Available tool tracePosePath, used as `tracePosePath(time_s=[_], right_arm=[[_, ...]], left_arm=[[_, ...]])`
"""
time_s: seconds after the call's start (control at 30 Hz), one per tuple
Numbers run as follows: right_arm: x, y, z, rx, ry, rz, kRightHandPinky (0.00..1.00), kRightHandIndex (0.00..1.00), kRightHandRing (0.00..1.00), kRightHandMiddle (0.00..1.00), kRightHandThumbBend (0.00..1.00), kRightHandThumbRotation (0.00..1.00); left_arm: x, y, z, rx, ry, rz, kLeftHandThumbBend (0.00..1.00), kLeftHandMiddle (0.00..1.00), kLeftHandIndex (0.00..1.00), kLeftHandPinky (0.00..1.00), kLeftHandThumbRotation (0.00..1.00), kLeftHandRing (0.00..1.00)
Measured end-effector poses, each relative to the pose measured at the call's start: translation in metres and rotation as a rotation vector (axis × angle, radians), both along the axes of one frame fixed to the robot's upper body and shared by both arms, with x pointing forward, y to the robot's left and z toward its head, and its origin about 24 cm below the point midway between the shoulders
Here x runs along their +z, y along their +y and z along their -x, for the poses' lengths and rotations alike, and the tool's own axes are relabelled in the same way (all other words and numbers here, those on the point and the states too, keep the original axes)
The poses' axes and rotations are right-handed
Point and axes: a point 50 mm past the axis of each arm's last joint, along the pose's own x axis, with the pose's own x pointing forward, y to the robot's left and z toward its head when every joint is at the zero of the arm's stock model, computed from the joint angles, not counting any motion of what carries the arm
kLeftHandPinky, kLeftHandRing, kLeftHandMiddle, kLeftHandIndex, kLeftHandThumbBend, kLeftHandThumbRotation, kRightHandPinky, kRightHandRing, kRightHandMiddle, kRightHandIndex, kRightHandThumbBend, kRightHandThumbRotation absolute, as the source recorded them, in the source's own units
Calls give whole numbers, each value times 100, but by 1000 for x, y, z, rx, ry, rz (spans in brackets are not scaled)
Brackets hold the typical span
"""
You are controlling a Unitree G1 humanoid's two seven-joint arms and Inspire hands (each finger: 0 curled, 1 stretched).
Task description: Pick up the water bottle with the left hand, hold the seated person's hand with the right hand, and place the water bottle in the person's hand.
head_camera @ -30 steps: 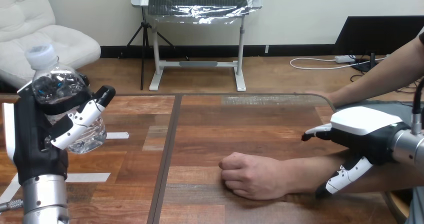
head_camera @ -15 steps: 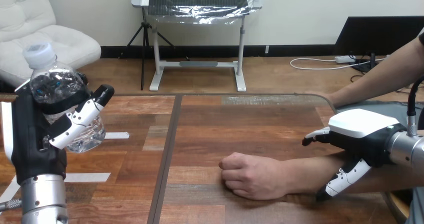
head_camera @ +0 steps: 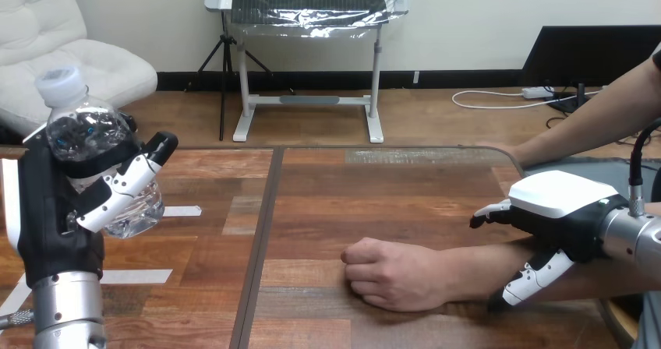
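Looking across the wooden table (head_camera: 374,201), we log the left hand (head_camera: 54,209) raised at the table's left side on its upright silver forearm. It is clamped on the water bottle (head_camera: 86,135): black-and-white fingers (head_camera: 125,184) curl across the front of the clear body, and the black palm backs it from behind. The bottle is in the air, clear of the tabletop, roughly upright with a slight lean toward the view's left, and its white cap (head_camera: 58,84) is on top. We cannot tell how much water is inside. Three white tape strips (head_camera: 136,276) lie on the wood below and beside that hand. Near the table's middle front, the person's hand (head_camera: 394,275) rests on the surface closed into a fist, knuckles toward the view's left, well apart from the bottle. The person's forearm (head_camera: 475,271) runs from it toward the right edge. The right hand (head_camera: 557,205) sits over that forearm, white shell upward, loosely spread and not closed. Its fingers (head_camera: 491,211) reach out on the far side with a gap above the arm, and its thumb (head_camera: 534,275) hangs down across the near side. We cannot tell whether the thumb touches the arm. A second arm (head_camera: 600,119) of the person slants in from the upper right toward the table's far right corner.
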Motion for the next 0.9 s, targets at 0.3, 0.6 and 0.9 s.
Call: tracePosePath(time_s=[0.3,0.6,0.9], right_arm=[[-3,0,0,-3,-15,-1,87,88,88,88,100,69],[-6,0,1,-16,-24,-18,84,88,88,88,100,70],[-7,0,1,-53,-16,-53,79,88,88,88,100,68]], left_arm=[[0,0,0,1,-1,1,55,34,40,23,0,28],[0,1,0,3,-1,1,56,33,40,23,0,28],[1,2,0,6,-3,3,56,33,40,23,0,28]])
